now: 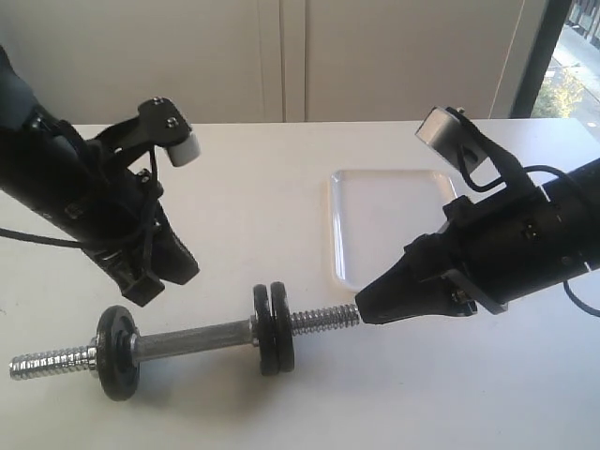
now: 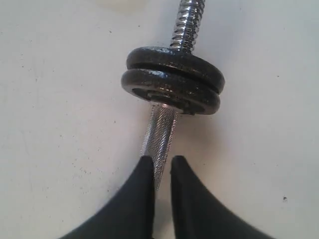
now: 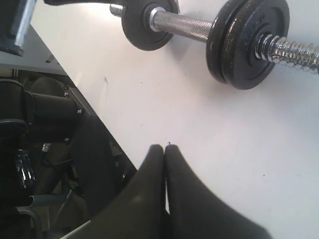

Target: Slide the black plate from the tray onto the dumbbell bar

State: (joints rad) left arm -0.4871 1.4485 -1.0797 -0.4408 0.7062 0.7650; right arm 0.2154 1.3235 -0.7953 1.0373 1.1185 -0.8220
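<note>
A: The tray (image 1: 384,225) looks bare. I take the plate (image 1: 284,330) to be the outer of the two discs on the bar (image 1: 192,340).

B: Then seat it flush. Push along the bar, never sideways. The right end effector (image 1: 361,314) is shut and empty high above the table. The left end effector (image 2: 162,163) is a slit apart above the grey middle, holding nothing.

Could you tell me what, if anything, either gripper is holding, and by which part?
Nothing is held: the left gripper hovers over the dumbbell bar with a slim gap between its fingers, and the right gripper is shut, empty.
</note>
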